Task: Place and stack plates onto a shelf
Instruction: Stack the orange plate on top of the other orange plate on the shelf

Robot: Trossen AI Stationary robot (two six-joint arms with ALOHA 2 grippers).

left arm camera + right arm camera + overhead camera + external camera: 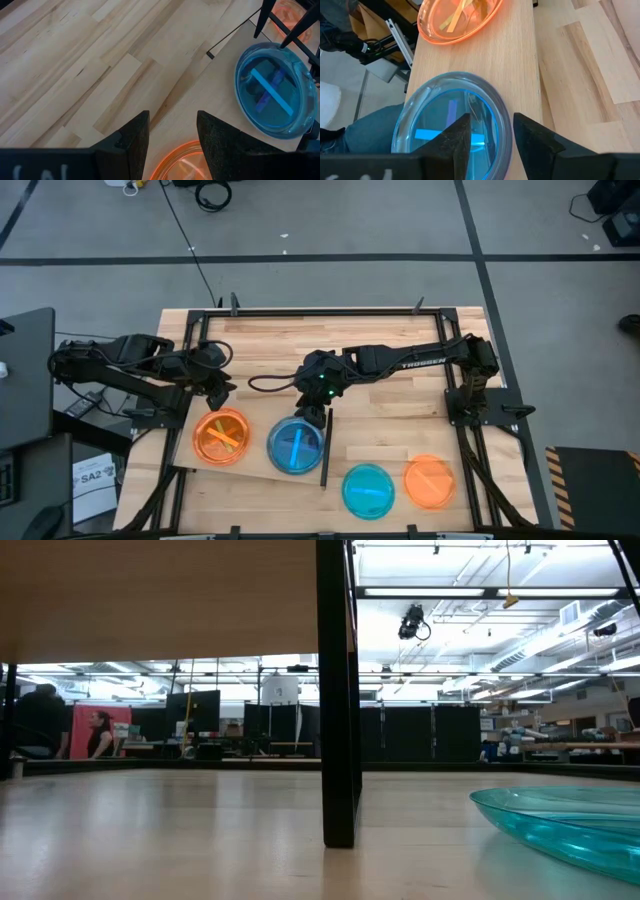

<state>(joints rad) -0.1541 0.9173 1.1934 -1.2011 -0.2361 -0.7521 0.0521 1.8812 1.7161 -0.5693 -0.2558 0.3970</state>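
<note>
In the high view the shelf (255, 467) lies at the lower left of the tabletop (400, 405), with its black upright strip (325, 448) along its right edge. 2 stacks sit on it: an orange plate stack (221, 436) at the left and a blue plate stack (295, 444) at the right, just beside the strip. To the right of the strip, still on the bare tabletop near the lower edge of the frame, wait a teal plate (368, 489) and an orange plate (430, 480), close together.

The right hand (314, 416) hangs directly over the upper rim of the blue stack. In the right wrist view its fingers (451, 140) stand parted on either side of the rim of the blue stack (445, 125) and do not look to be pinching it, so I judge the plate has been let go onto the pile. Placing it hard by the strip keeps the stack squared against that edge and leaves shelf room.

The left hand (214, 392) hovers over the upper rim of the orange stack, its fingers (131, 137) partly open and holding nothing; it seems to be waiting clear of the right arm's work. The 2 loose plates are probably next to be shelved.
</note>
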